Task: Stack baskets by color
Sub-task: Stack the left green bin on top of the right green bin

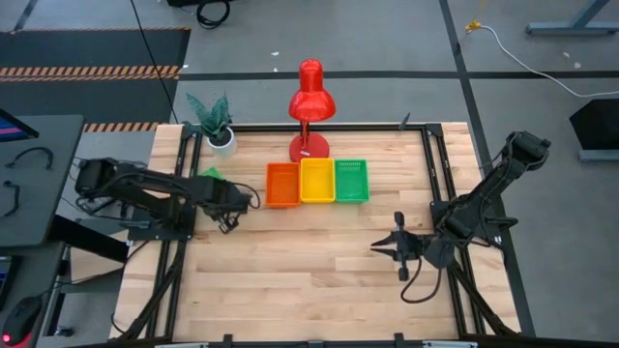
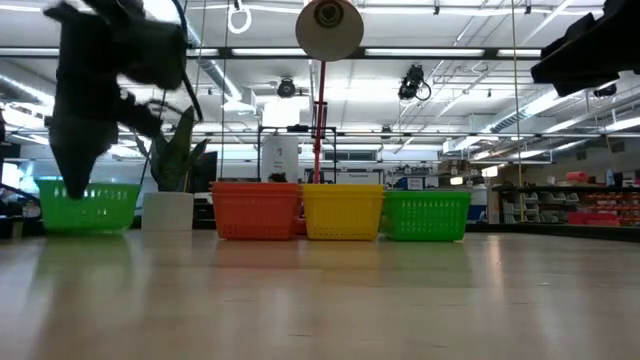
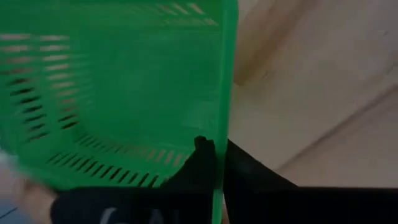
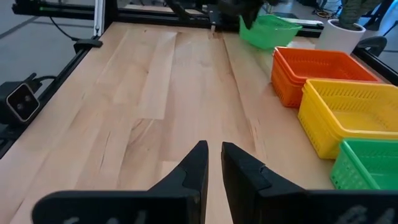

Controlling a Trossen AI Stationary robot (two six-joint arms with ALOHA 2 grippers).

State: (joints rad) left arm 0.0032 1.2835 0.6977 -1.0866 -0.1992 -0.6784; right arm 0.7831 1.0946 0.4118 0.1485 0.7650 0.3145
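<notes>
A green basket (image 3: 112, 93) sits at the table's far left, under my left gripper (image 3: 217, 158), which is shut on its wall. In the high view only a corner of the green basket (image 1: 211, 174) shows beside the left arm. It looks tilted in the right wrist view (image 4: 267, 28). Orange (image 1: 282, 184), yellow (image 1: 316, 181) and green (image 1: 351, 181) baskets stand side by side at the far middle. My right gripper (image 4: 215, 155) hovers shut over bare wood at the right, holding nothing. My left gripper pinches one side wall of the green basket at its rim (image 3: 225, 124). One finger (image 3: 202, 158) is inside the basket and the other (image 3: 249, 171) outside. The fingers come from above, pointing steeply down. Whether the basket's bottom still touches the table, I cannot tell.
A red desk lamp (image 1: 310, 97) stands behind the row of baskets. A potted plant in a white pot (image 1: 219, 130) is at the far left corner. Black frame rails (image 1: 435, 174) run along the table's sides. Bare wood (image 1: 309, 271) fills the near half.
</notes>
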